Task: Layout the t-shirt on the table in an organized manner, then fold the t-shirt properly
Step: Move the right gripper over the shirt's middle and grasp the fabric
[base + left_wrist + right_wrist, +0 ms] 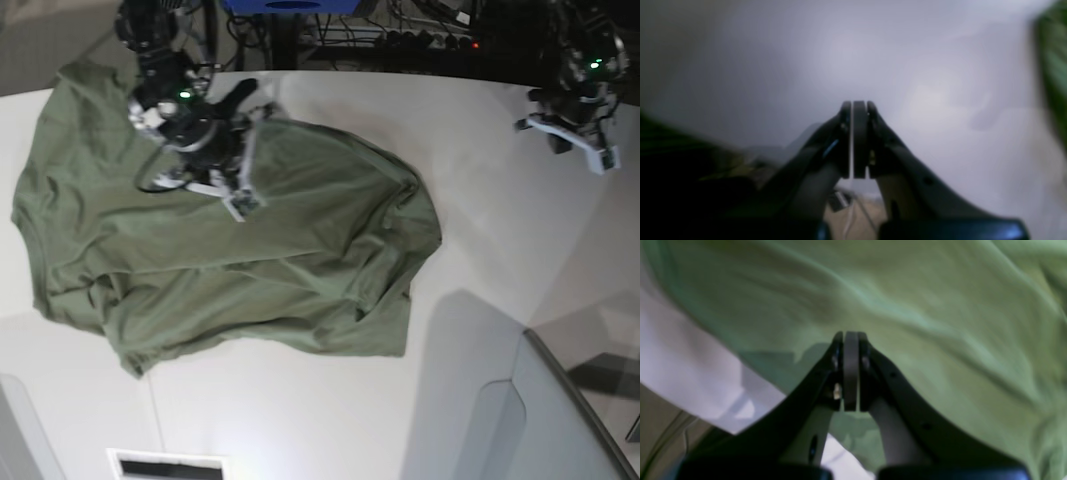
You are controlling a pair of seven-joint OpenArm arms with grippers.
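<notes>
**Both grippers closed and empty; shirt loosely spread, still rumpled**

The t-shirt [220, 260] lies on the table [480, 200], occupying the left and centre of the base view; olive green, roughly spread but not flat, with ridges and folds running across the body and the right-hand edge bunched into a rounded heap; its lower hem sits crooked, one corner pointing toward the near edge of the table; bare white tabletop to the right of the cloth

Right gripper [850, 336]: jaws pressed together, nothing between them; in its wrist view the tips hang over green fabric, with a strip of white table showing to the left; in the base view this arm sits over the upper part of the shirt near the far table edge; whether the tips touch the cloth I cannot tell

Left gripper [859, 106]: jaws likewise closed flat on each other, nothing held; its wrist view is badly blurred, mostly pale surface, with a sliver of green at the right border; in the base view this arm is at the far right corner, well apart from the shirt

A grey angled panel [560, 420] stands at the near right
</notes>
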